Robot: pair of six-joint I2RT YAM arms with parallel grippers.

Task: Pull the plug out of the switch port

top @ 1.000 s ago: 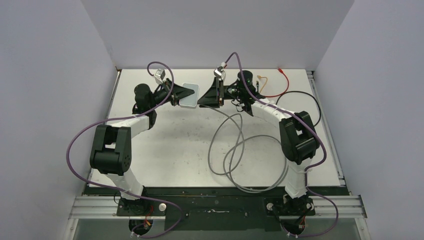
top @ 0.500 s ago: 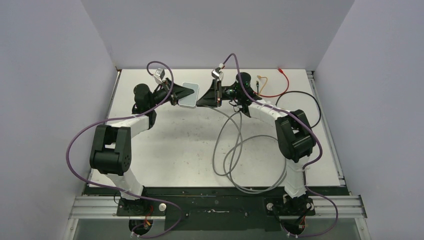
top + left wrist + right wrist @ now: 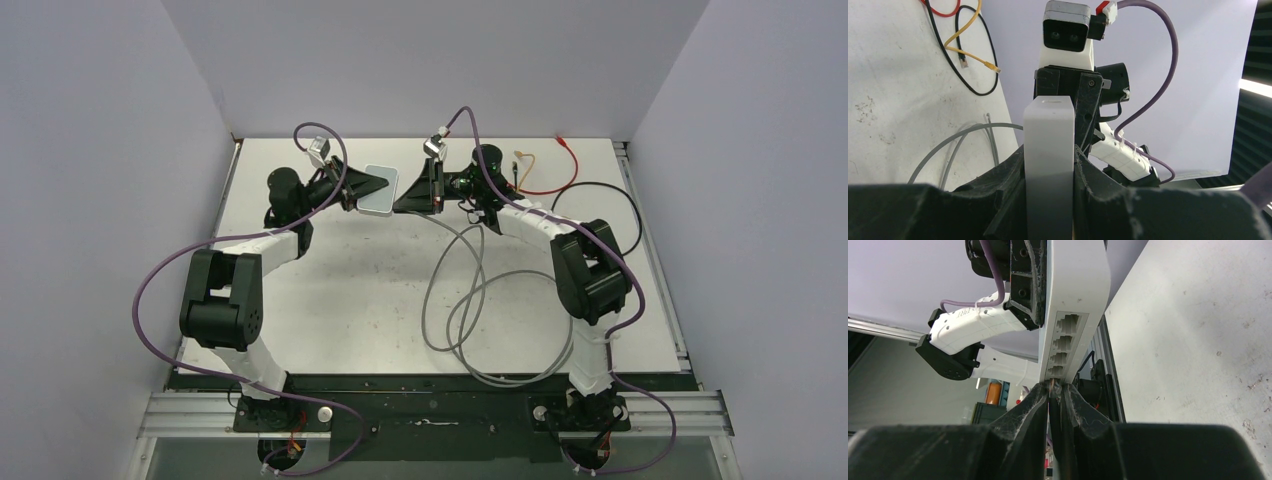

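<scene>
My left gripper (image 3: 372, 187) is shut on the switch (image 3: 381, 190), a flat light-grey box held flat above the far part of the table. In the left wrist view the switch (image 3: 1048, 140) is clamped between the jaws. In the right wrist view the switch (image 3: 1075, 300) shows its row of sockets. My right gripper (image 3: 1054, 388) is shut on the plug (image 3: 1055, 407) right at the lowest socket; whether the plug sits inside it is hidden. In the top view the right gripper (image 3: 402, 200) touches the switch's right edge. The grey cable (image 3: 450, 310) trails from it in loops.
Red (image 3: 560, 150), yellow (image 3: 525, 160) and black (image 3: 600, 190) cables lie at the far right of the table. The grey cable's loops cover the middle of the table towards the right arm. Grey walls stand close behind and on both sides.
My right gripper has shifted slightly left towards the switch, and the grey cable's loops have shifted on the table. The left arm and the switch have stayed still.
</scene>
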